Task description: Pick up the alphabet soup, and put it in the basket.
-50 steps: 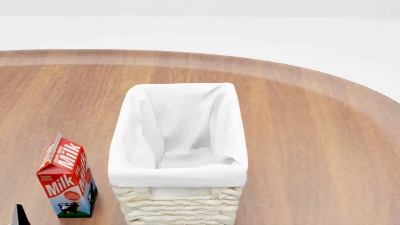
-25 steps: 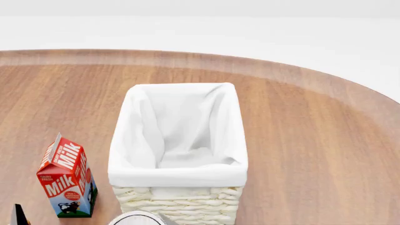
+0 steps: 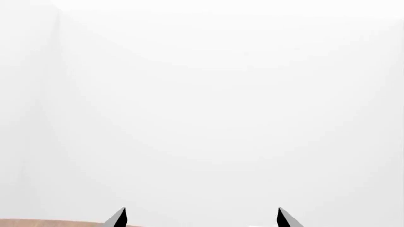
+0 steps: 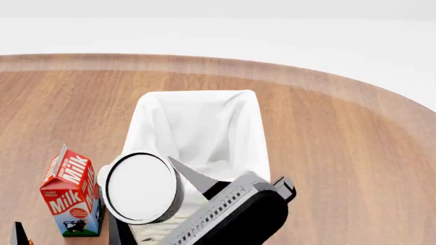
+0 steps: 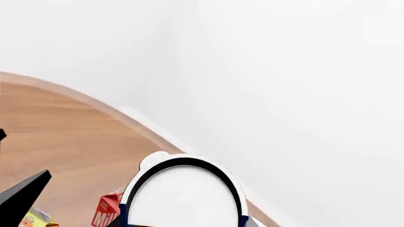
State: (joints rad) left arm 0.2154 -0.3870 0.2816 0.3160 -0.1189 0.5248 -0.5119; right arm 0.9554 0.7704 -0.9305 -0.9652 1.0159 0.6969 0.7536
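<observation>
Above the near end of the basket (image 4: 238, 109), the right arm reached in from the near right, carrying the alphabet soup (image 4: 141, 187) with its pale metal end turned up toward the head camera. The can hung over the basket's near left corner, clear of the round wooden table (image 4: 340, 132), and it hid much of the white cloth lining there. The right gripper (image 4: 146, 219) was pinching the can, though its fingers were mostly hidden behind the can and the dark wrist housing; in the right wrist view the can's (image 5: 183, 198) pale end with its dark rim and a strip of blue label filled the near part of the picture, and one dark fingertip (image 5: 22, 194) showed beside it. Just left of the basket a red milk carton (image 4: 71, 193) stood upright on the table, and the same carton (image 5: 107, 210) peeked out beside the can in the right wrist view. At the near left only a dark tip of the left gripper (image 4: 19, 235) showed; in the left wrist view its two fingertips (image 3: 117, 218) stood well apart, spread with nothing between them, facing the white background.
</observation>
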